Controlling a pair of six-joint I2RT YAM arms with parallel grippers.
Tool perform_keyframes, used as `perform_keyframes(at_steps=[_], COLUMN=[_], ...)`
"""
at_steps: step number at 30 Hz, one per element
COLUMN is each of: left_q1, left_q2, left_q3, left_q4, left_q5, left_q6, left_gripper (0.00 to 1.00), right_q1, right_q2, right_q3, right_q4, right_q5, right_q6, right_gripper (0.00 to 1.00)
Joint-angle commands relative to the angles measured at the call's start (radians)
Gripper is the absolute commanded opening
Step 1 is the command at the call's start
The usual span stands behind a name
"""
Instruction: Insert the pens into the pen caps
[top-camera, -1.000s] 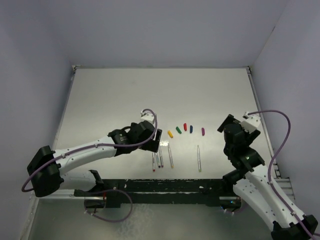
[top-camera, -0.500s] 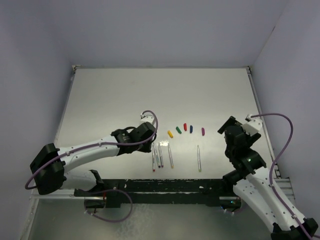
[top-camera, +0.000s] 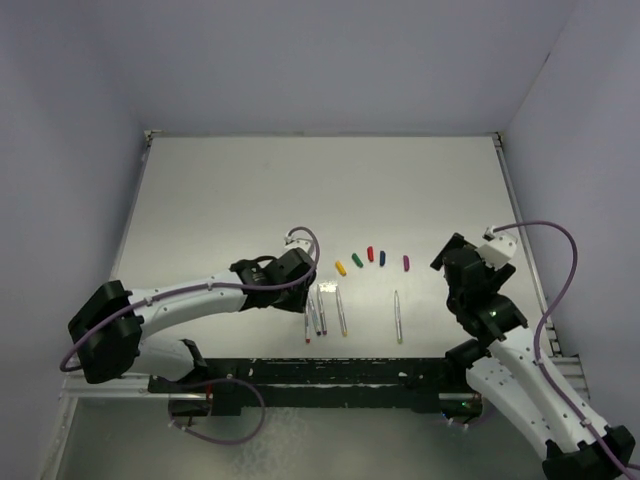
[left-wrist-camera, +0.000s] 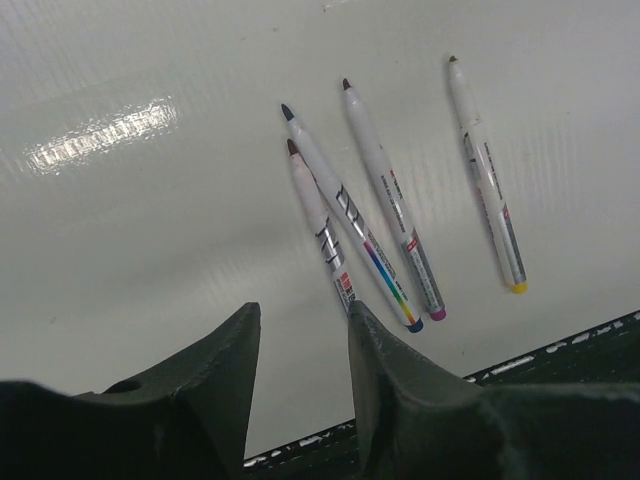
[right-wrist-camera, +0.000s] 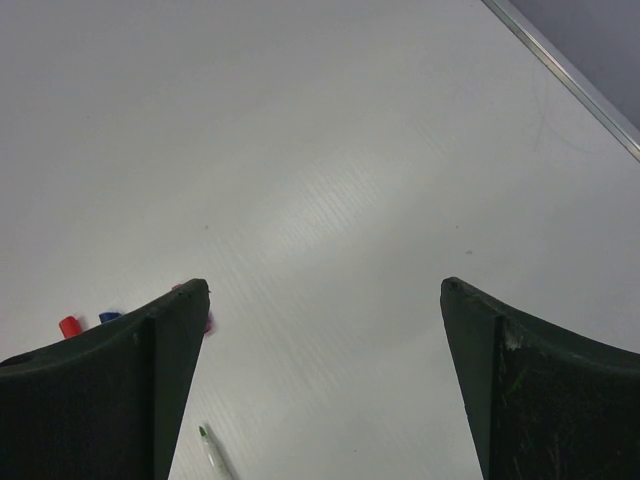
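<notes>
Five pens lie near the front edge. In the left wrist view a red-tipped pen, a blue-ended pen, a purple-ended pen and a yellow-ended pen fan out. The green-tipped pen lies apart to the right. The caps form an arc: yellow, green, red, blue, purple. My left gripper hovers by the red-tipped pen's rear end, jaws partly apart with only table between them. My right gripper stands wide open, right of the purple cap.
The black rail carrying the arm bases runs along the near edge, just in front of the pens. Walls close in the table on the left, back and right. The right wrist view catches the red cap, blue cap and green-tipped pen.
My left gripper has come down and nearer to the pen cluster, and its jaws have narrowed from wide open. The right arm has shifted only slightly. Pens and caps lie as before.
</notes>
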Motion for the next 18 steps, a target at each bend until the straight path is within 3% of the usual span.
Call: perform_keyframes(at_steps=[1,18], left_q1=[-0.007,-0.042], left_q2=[0.039,0.103], left_q3=[0.004,0.000], left_q4=[0.010,0.012], left_q5=[0.042,0.030], left_q6=[-0.017,-0.052], left_gripper=[0.46,0.50], right_q1=[-0.002,-0.002], right_q2=[-0.018,-0.017], right_q3=[0.019,0.013], right_q4=[0.008,0.003], right_q5=[0.002,0.004], right_q6=[0.023,0.033], right_gripper=[1.00,1.00])
